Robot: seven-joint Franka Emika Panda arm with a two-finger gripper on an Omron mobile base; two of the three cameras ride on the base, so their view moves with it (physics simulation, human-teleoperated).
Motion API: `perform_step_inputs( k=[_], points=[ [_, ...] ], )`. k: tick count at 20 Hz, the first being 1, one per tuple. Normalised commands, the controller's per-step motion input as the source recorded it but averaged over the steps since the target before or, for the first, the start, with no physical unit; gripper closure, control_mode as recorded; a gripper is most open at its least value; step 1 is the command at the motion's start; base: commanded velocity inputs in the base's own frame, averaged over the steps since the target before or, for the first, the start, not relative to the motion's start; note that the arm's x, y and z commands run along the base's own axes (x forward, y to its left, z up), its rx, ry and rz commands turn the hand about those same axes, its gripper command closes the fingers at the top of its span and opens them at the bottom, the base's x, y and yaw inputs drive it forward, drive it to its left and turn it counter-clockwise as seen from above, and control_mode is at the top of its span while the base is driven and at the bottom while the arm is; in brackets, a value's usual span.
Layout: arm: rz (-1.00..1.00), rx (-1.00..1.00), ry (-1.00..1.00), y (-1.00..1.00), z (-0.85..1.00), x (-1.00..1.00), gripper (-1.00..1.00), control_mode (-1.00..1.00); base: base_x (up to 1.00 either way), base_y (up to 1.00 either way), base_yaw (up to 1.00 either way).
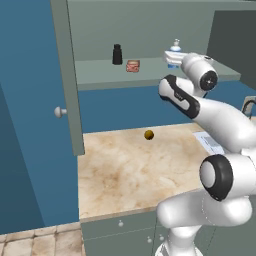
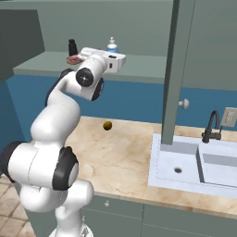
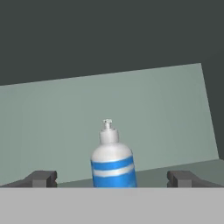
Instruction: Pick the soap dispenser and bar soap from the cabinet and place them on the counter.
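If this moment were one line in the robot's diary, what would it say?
phase: reaching | gripper: open, fingers either side of blue white-pump soap dispenser | pinkish-red bar soap: on grey-green cabinet shelf | beige marble counter: neither item

Arm reaches up into the open cabinet (image 2: pixel 185 69); hand level with the inner shelf. Soap dispenser (image 2: pixel 112 45) upright on shelf, just behind the hand. Bar soap (image 2: pixel 72 59) and black bottle (image 2: pixel 72 46) to its left, partly hidden by the arm. Yellow ball (image 2: pixel 107 125) on counter (image 2: pixel 120 162); sink (image 2: pixel 194 164) and dark faucet (image 2: pixel 211 126) at right.
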Motion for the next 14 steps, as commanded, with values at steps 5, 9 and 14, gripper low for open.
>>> perform_step_inputs(
  k=[5, 9, 14],
  points=[
    [0.0, 0.0, 0.0, -0.02, 0.0, 0.23, -1.0, -1.0, 0.0, 0.0, 0.0],
    [0.0, 0.0, 0.0, -0.02, 0.0, 0.21, -1.0, -1.0, 0.0, 0.0, 0.0],
    [0.0, 0.0, 0.0, 0.0, 0.0, 0.19, -1.0, -1.0, 0.0, 0.0, 0.0]
  ],
)
